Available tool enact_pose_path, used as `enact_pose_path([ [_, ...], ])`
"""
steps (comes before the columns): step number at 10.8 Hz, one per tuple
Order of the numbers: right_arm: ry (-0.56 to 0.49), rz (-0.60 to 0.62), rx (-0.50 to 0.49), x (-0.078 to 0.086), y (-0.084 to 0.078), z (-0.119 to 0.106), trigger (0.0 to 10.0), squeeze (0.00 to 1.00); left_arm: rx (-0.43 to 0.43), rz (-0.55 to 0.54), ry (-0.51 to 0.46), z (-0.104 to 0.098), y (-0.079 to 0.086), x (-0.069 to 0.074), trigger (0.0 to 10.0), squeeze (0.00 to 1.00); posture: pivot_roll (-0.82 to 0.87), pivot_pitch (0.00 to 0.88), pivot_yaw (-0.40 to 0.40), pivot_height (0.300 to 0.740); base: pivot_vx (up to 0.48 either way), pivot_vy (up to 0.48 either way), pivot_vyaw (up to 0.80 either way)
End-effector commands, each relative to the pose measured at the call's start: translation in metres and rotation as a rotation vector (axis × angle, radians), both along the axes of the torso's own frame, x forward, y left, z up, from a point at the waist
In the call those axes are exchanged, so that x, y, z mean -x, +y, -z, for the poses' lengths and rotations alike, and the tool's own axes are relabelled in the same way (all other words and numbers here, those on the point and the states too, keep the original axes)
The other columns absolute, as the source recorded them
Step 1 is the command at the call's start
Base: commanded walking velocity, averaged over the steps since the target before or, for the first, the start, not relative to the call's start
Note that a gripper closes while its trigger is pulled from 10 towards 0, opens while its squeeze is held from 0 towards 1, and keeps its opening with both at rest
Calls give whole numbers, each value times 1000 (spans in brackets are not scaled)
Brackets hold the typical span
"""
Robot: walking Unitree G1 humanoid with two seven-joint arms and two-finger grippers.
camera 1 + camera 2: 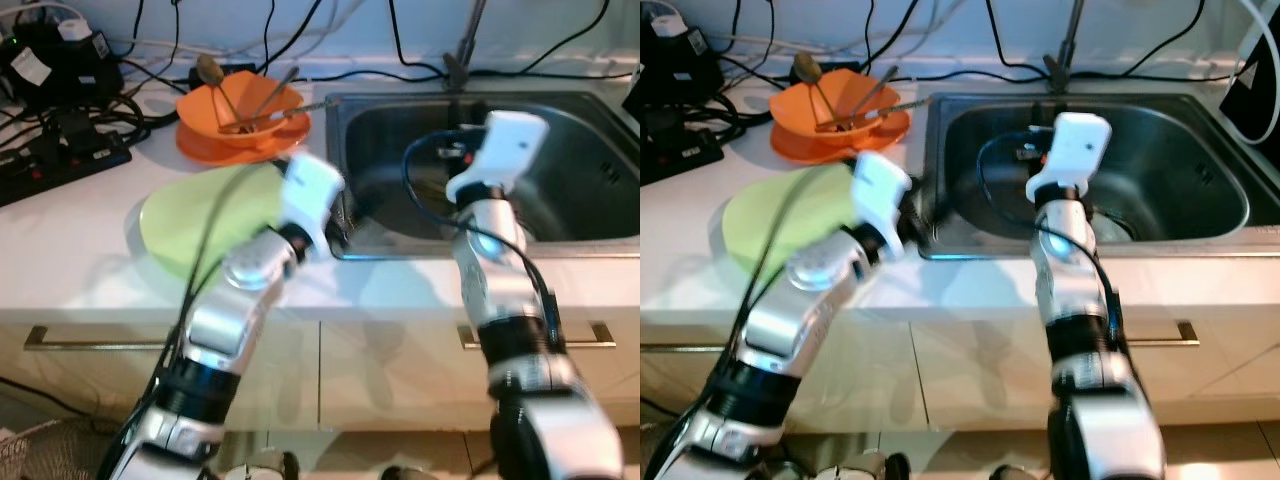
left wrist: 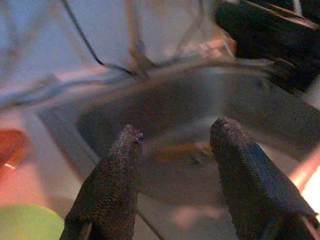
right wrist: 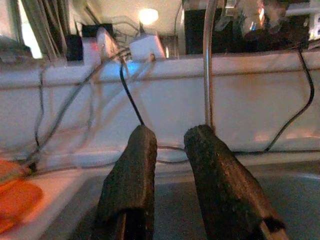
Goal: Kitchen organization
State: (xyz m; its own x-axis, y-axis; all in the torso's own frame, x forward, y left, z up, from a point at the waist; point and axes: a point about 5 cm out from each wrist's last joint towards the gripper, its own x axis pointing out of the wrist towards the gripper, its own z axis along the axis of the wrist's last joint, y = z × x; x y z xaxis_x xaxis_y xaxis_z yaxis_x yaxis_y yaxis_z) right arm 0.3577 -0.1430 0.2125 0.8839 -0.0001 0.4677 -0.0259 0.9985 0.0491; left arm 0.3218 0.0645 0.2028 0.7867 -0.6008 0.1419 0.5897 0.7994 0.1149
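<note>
An orange bowl holding several utensils sits on an orange plate at the back of the white counter. In front of it lies a light green plate. My left gripper is at the left rim of the steel sink, beside the green plate. Its fingers are open and empty, pointing into the basin. My right gripper hovers over the middle of the sink, facing the faucet, open by a narrow gap with nothing in it. A small blurred item lies on the basin floor.
A black power strip and tangled cables crowd the counter's back left. More cables run along the wall behind the sink. Drawer fronts with metal handles lie below the counter edge.
</note>
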Motion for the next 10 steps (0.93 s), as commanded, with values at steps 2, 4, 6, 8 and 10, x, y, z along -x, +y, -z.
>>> enact_pose_path([
  [2, -29, -63, -14, 16, 8, 1, 10000, 0, 31, -63, -59, -6, 6, -4, 10000, 0, 54, 56, 32, 740, 0, 0, 0],
  [4, 31, -116, -23, 34, 14, 23, 10000, 0, 51, -115, -84, -6, 13, -8, 10000, 0, 38, 52, 40, 740, 0, 0, 0],
  [6, 110, -155, -37, 43, 24, 42, 10000, 0, 26, -159, -82, 0, 24, -11, 10000, 0, 39, 44, 50, 740, 0, 0, 0],
  [8, 134, -176, -40, 44, 31, 47, 10000, 0, 8, -200, -84, 1, 37, -12, 10000, 0, 42, 38, 54, 740, 0, 0, 0],
  [10, 184, -174, -44, 39, 36, 57, 10000, 0, -33, -271, -68, 8, 64, -12, 10000, 0, 56, 31, 65, 740, 0, 0, 0],
])
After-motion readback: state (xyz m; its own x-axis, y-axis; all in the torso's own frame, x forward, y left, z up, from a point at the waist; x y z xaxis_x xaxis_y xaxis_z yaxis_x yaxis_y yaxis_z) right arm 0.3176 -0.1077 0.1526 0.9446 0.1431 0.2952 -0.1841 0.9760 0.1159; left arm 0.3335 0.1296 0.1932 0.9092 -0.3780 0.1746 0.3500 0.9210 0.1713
